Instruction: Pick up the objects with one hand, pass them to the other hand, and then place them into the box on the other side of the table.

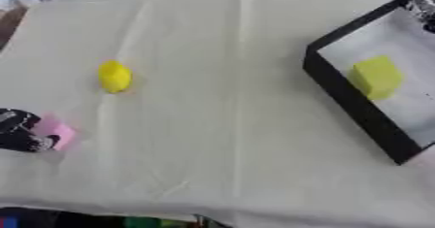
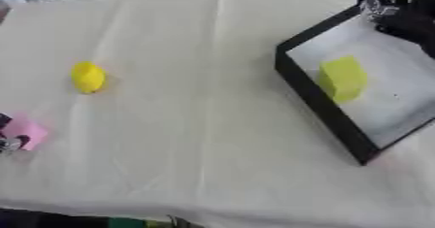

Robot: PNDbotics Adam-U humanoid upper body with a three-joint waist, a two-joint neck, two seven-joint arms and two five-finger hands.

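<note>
Reaching in from the left edge, my left robot hand [image 1: 19, 131] lies low on the table [image 1: 229, 139], and its dark fingers are curled against the pink block [image 1: 58, 132], which sits on the cloth at the near left; the fingertips touch the block's left side and seem to pinch it, though the block looks to be resting on the table and not lifted. Beyond it, farther from me and a little toward the middle, a yellow rounded object [image 1: 114, 76] lies alone on the cloth, well apart from both of my hands. On the right side of the table stands the black box [image 2: 316, 101], turned askew, its pale floor showing, and a yellow-green block [image 2: 342, 78] lies inside it by the left wall. My right robot hand [image 2: 399, 9] shows at the upper right corner, above the far corner of the box, dark with silver parts; I cannot tell whether its fingers are spread or curled. It holds nothing that I can see.
</note>
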